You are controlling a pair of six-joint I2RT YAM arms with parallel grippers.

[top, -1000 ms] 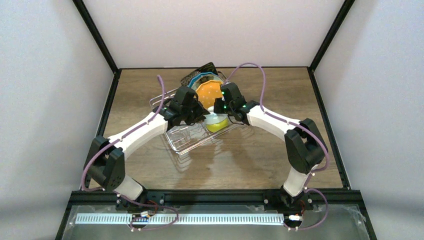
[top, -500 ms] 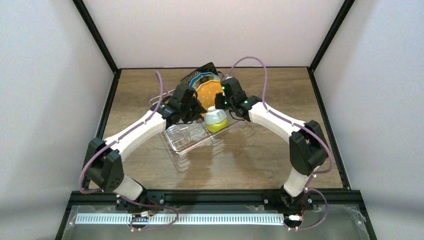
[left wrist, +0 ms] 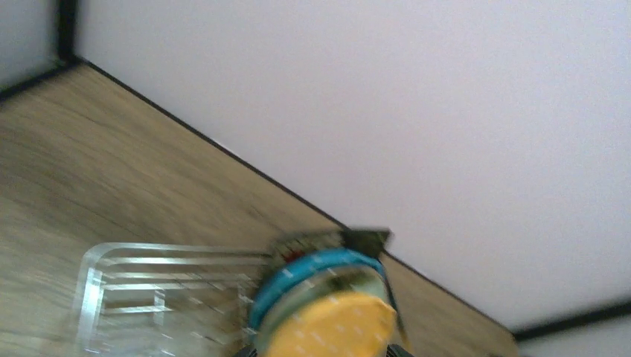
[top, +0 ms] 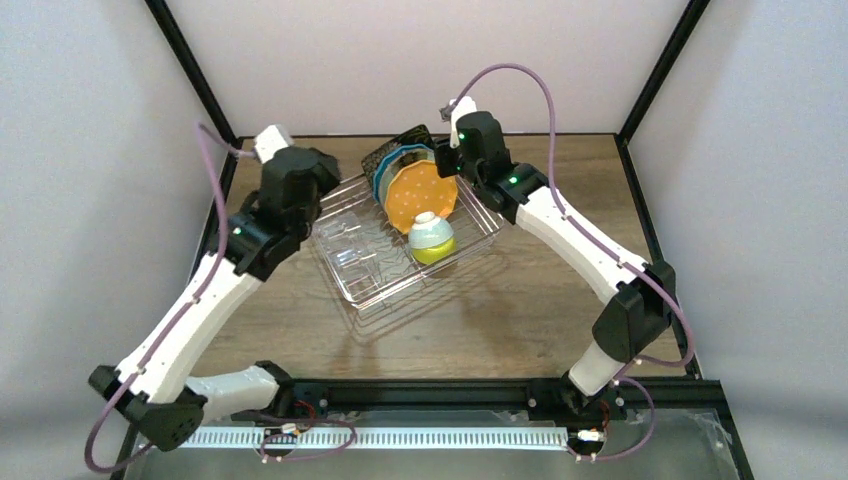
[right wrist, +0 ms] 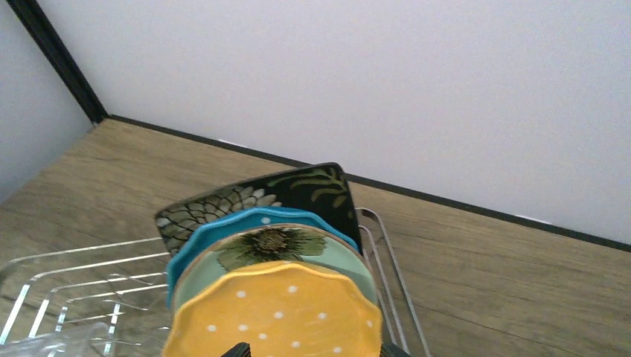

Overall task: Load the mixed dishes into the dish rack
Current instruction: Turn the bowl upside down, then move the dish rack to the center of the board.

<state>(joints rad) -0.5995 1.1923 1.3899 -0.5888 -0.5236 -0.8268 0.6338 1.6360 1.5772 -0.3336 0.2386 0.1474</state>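
Observation:
The dish rack (top: pixel 384 301) sits mid-table. At its back stand the black square floral plate (right wrist: pixel 245 197), the teal dotted plate (right wrist: pixel 221 228), the mint flower plate (right wrist: pixel 277 245) and the orange dotted plate (right wrist: pixel 275 320), upright one behind the other. The small bowl (top: pixel 430 237) rests upside down in front of them, yellow-green rim down. A clear glass (top: pixel 349 263) lies in the rack's left part. My left gripper (top: pixel 318 190) hovers off the rack's left end, open and empty. My right gripper (top: pixel 447 160) hangs over the rack's back right, open, above the orange plate.
Black frame posts (top: pixel 190 65) and pale walls close in the table on three sides. Bare wood (top: pixel 560 300) lies right of and in front of the rack. The left wrist view is blurred; it shows the rack (left wrist: pixel 134 260) and plates (left wrist: pixel 335 327).
Both arms have pulled away from the rack's middle: the left swung back and leftward, the right rose toward the back. Both grippers opened. The bowl stays upside down in the rack.

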